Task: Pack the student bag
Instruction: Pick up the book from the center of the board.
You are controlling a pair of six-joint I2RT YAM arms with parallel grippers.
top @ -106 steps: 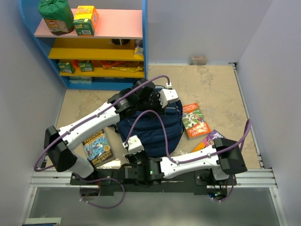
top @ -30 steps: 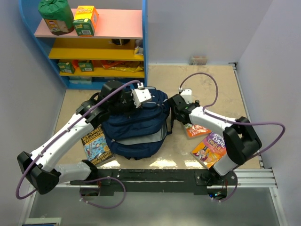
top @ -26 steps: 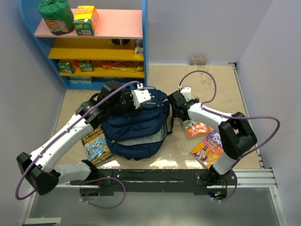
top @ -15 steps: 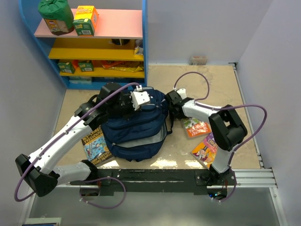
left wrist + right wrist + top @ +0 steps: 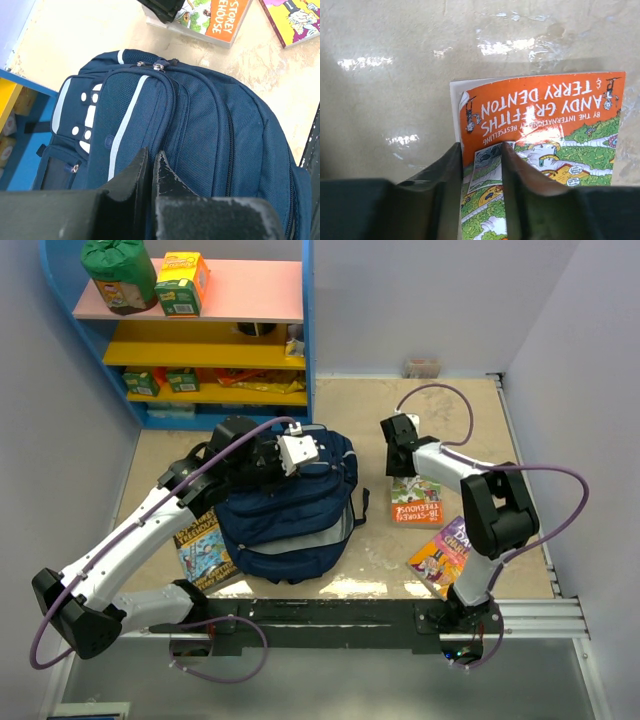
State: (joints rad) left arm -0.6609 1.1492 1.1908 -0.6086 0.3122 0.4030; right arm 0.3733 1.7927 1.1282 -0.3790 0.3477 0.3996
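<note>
Items listed from the near edge of the table (image 5: pixel 455 420) outward, each placed relative to the student bag.

1. Blue picture book (image 5: pixel 198 545): flat, at the bag's near left, one edge tucked under the bag's side.
2. Purple-and-orange book (image 5: pixel 445 552): flat, to the bag's near right, well apart from it.
3. Student bag (image 5: pixel 290 515): navy, lying front-up near the middle of the table, its top end pointing away. Two zip pulls sit together at the top. Its inside cannot be seen.
4. Left gripper (image 5: pixel 151 152): fingers pressed together, tips down on the bag's far end. Whether cloth is pinched cannot be told.
5. Orange-and-green book (image 5: pixel 415 500): flat, just right of the bag, not touching it.
6. Right gripper (image 5: pixel 480 146): at that book's left edge, fingers a little apart with the cover showing in the gap. They do not grip it yet.
7. Blue shelf unit (image 5: pixel 306 340): beyond the bag, to the far left. The pink top shelf holds a green pouch (image 5: pixel 118 272) and a green-yellow carton (image 5: pixel 183 282). A yellow shelf below holds small green boxes (image 5: pixel 160 380).
8. Small box (image 5: pixel 422 367): against the far wall, to the bag's far right.
</note>
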